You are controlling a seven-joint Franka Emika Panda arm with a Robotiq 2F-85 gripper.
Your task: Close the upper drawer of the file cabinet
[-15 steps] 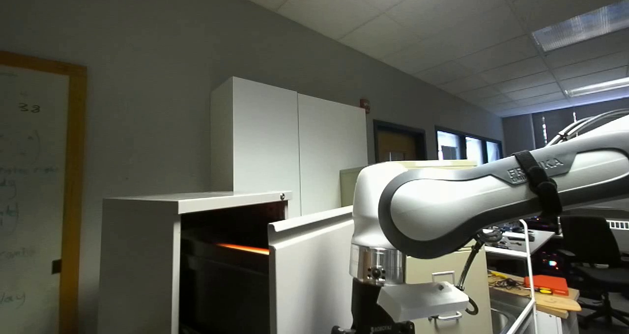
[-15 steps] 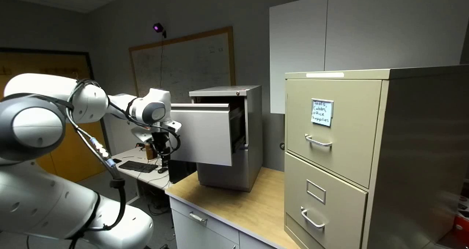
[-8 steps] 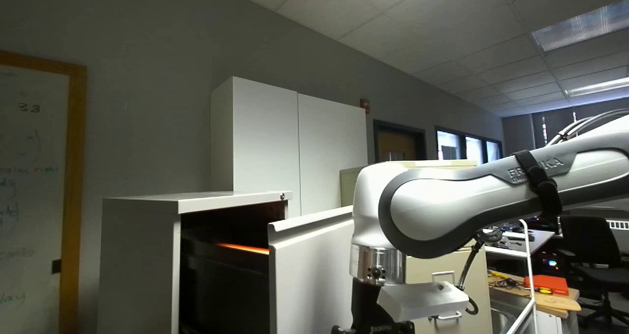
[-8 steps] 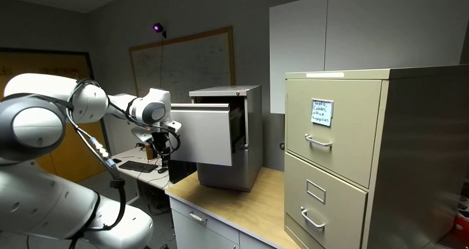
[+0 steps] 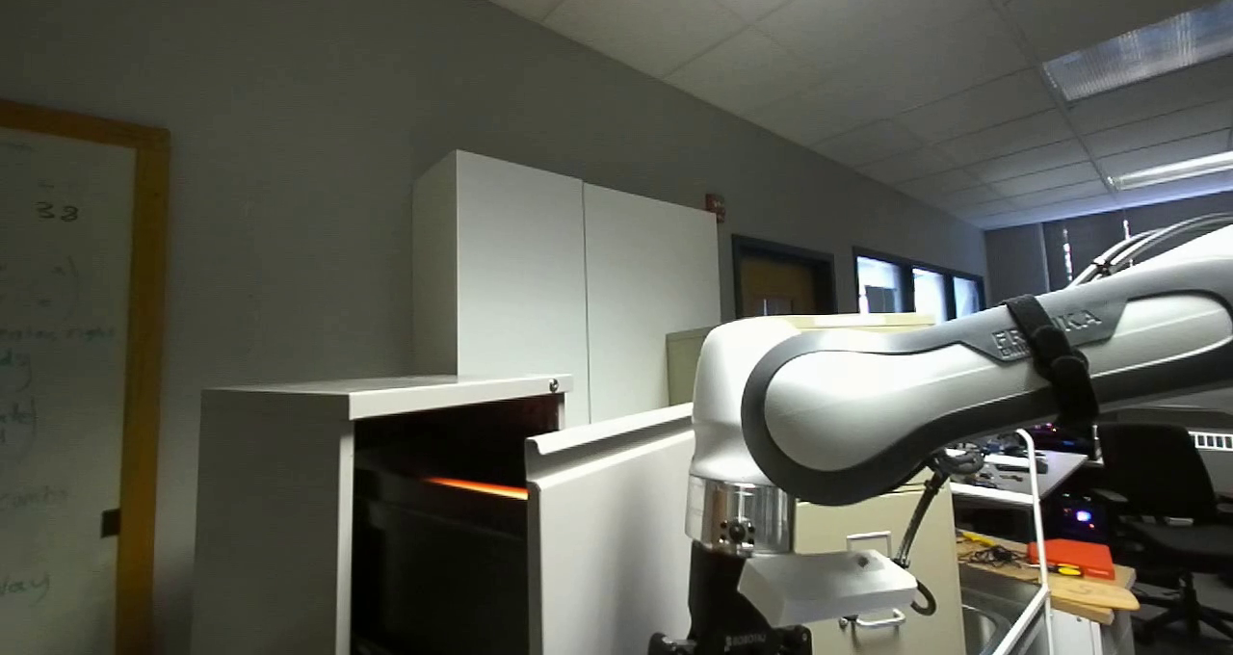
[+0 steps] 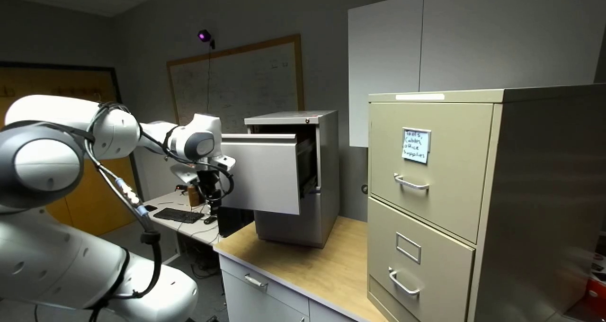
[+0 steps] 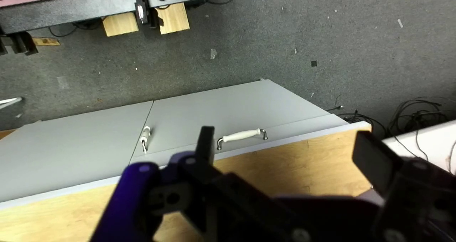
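The upper drawer (image 6: pixel 262 175) stands well out of the cabinet (image 6: pixel 329 175), the gripper (image 7: pixel 289 149) near its front with jaws apart — best push straight back, near mid-width, so it won't skew.

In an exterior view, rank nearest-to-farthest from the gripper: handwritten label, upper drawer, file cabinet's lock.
1. upper drawer: pulled out, front just right of the gripper in the picture
2. lock: farther back, top right of the file cabinet
3. handwritten label: far right, on the beige cabinet
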